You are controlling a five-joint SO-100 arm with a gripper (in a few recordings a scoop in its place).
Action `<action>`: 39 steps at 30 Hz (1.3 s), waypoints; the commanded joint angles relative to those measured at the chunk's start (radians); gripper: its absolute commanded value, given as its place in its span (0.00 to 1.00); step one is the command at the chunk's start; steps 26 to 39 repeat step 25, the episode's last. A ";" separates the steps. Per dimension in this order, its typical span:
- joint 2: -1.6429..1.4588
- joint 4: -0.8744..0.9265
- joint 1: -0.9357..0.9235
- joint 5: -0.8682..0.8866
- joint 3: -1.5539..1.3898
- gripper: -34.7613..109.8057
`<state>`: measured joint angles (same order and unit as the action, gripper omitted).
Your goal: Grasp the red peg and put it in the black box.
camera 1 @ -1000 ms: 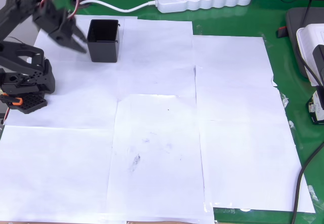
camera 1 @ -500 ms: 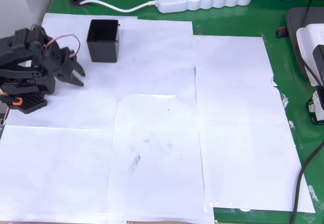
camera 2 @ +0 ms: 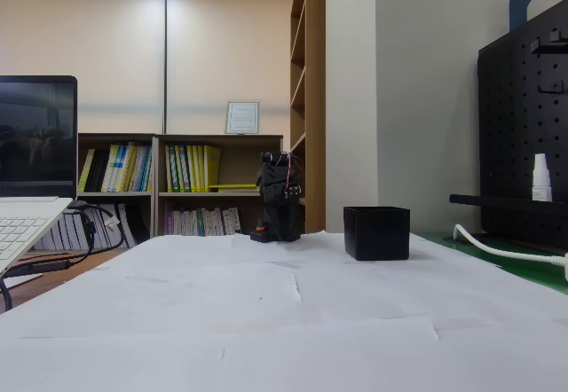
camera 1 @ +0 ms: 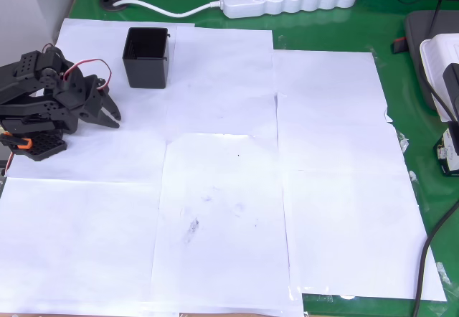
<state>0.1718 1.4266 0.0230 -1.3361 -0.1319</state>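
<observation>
Black plastic, the box [camera 1: 147,57] sits at upper left of the overhead view, just up-right of the end effector [camera 1: 111,110], whose fingers look nearly closed and empty; no red peg is visible on the tabletop [camera 1: 229,209].

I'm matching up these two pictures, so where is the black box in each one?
Overhead view: the black box is at upper left, on the white paper.
Fixed view: the box stands right of centre, on the paper.
Shared landmark: the arm, left of the box in both views.
</observation>
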 commanded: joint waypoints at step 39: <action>0.014 0.049 -0.015 -0.012 0.028 0.24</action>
